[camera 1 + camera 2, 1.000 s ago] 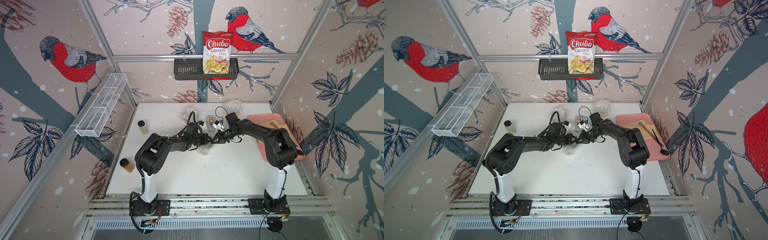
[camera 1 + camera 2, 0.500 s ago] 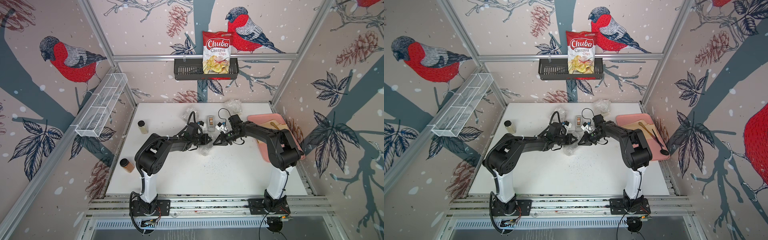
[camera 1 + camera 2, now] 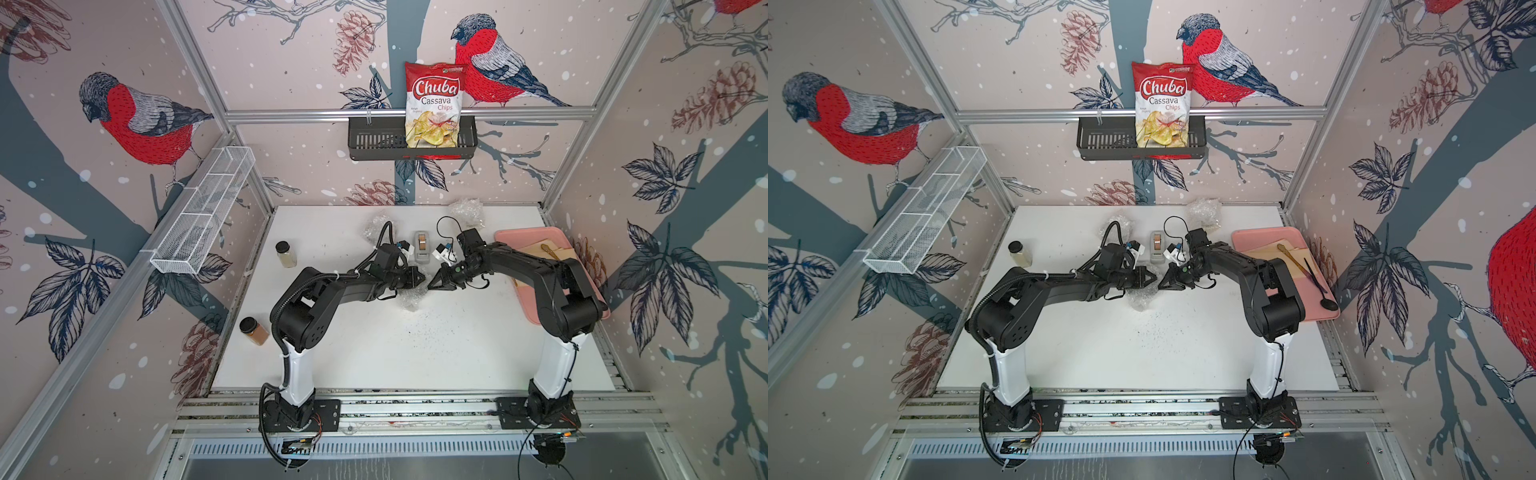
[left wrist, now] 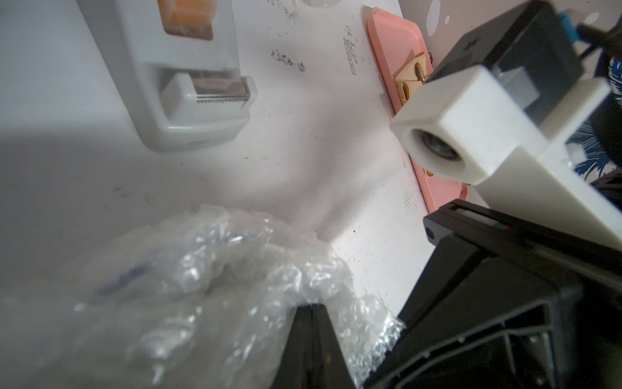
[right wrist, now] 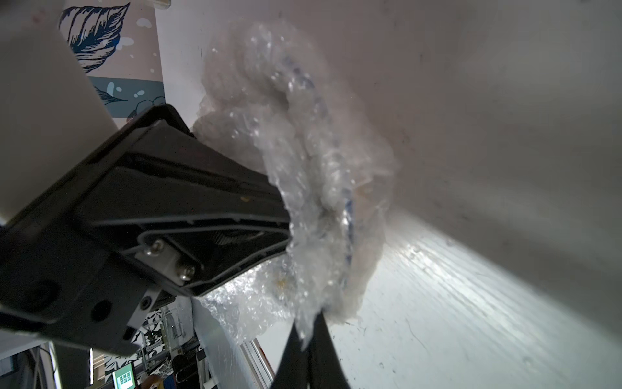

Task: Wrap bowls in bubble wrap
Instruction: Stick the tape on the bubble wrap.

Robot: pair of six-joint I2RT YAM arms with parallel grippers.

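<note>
A crumpled bundle of bubble wrap [image 3: 409, 300] [image 3: 1140, 300] lies mid-table between the two arms. In the right wrist view a blue bowl rim [image 5: 350, 210] shows faintly through the bubble wrap [image 5: 303, 161]; the rest of the bowl is hidden. My left gripper [image 3: 422, 282] [image 3: 1154, 279] is shut, its tip pinching the bubble wrap [image 4: 218, 286] from the left [image 4: 311, 307]. My right gripper [image 3: 432, 286] [image 3: 1160, 284] is shut on a flap of the wrap, which sticks up between its jaws [image 5: 308, 333]. The two tips almost touch above the bundle.
Two more bubble wrap bundles [image 3: 467, 212] [image 3: 376, 226] sit at the back. A grey tape dispenser [image 3: 423, 247] stands just behind the grippers. A pink tray [image 3: 536, 239] with tan paper and utensils lies at the right. Two jars [image 3: 286, 254] [image 3: 253, 331] stand at the left.
My right gripper has stayed at the bundle. The left arm has barely moved.
</note>
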